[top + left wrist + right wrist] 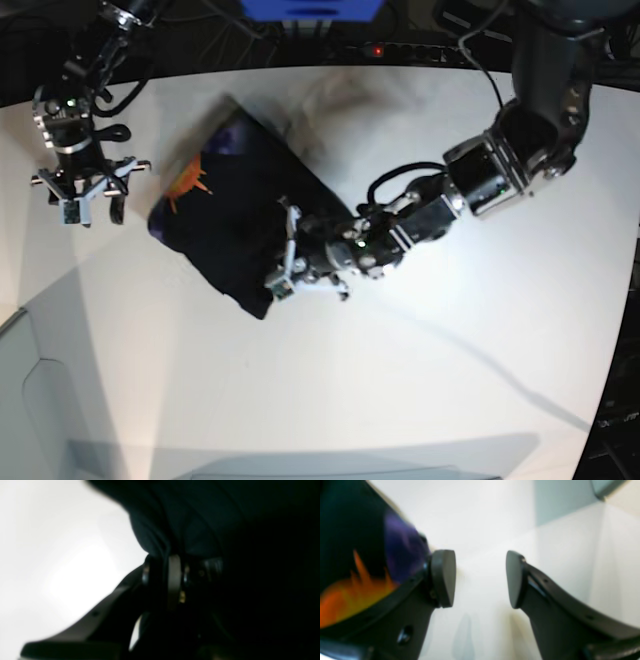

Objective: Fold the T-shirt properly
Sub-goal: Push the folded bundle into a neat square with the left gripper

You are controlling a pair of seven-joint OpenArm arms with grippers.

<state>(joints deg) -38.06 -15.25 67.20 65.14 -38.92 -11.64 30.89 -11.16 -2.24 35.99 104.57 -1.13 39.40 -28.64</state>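
I see the shirt (235,215) lying folded into a dark slab on the white table (450,380), left of centre in the base view and running from upper centre down toward the middle. Its orange print (190,183) faces up near the slab's left edge, with a purple patch just above it.

My left gripper (285,262) sits at the shirt's lower right edge, near the middle of the base view, its arm reaching in from the upper right. In the left wrist view the picture is dark and blurred, but I can make out black cloth (180,522) bunched between the narrowed jaws, so I read it as clamped on the shirt.

My right gripper (88,200) is at the far left of the base view, just beside the shirt's left edge and not touching it. In the right wrist view its pads (443,577) stand wide apart with only bare table between them; nothing is held. The shirt's orange and purple print (357,587) fills the left side of that view, just behind the left finger.
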